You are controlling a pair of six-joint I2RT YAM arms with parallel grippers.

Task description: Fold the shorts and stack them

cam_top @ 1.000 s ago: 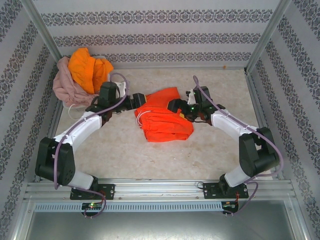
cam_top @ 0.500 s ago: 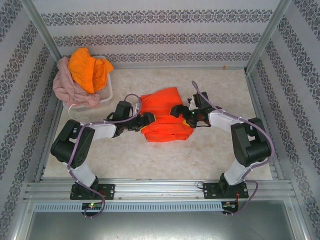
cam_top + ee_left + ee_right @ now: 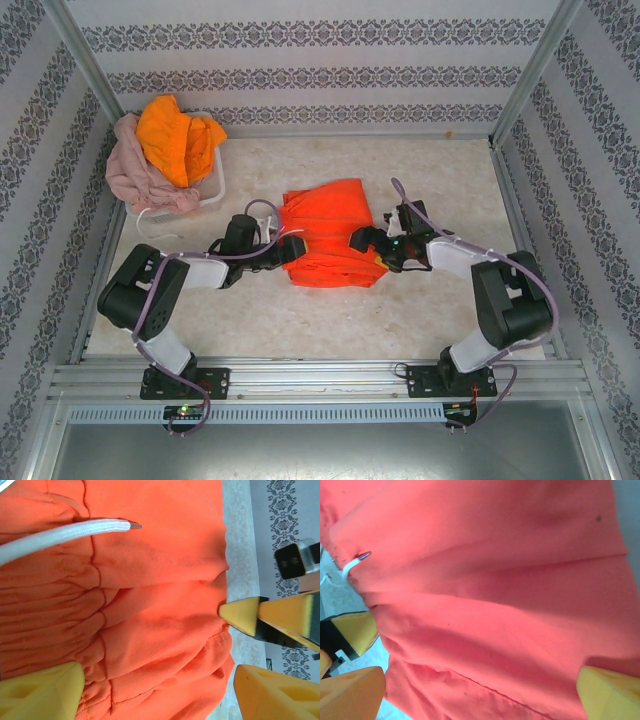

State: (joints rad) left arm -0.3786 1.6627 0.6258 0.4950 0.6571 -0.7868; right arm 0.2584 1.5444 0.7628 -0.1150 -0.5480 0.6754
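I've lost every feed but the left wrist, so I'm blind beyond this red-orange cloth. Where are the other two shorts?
Observer: The yellow-orange shorts and dusty pink shorts are heaped on the white basket at the far left corner of the table.
Operator: Is the right gripper shut?
Observer: No, the right gripper is open, fingers spread wide over the red-orange shorts.
Operator: Are those near the basket?
Observer: No, they lie mid-table, well apart from it.

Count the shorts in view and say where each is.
3. The red-orange shorts lie mid-table; the yellow-orange shorts sit on the dusty pink shorts, piled over the white basket at far left. More could hide beneath.
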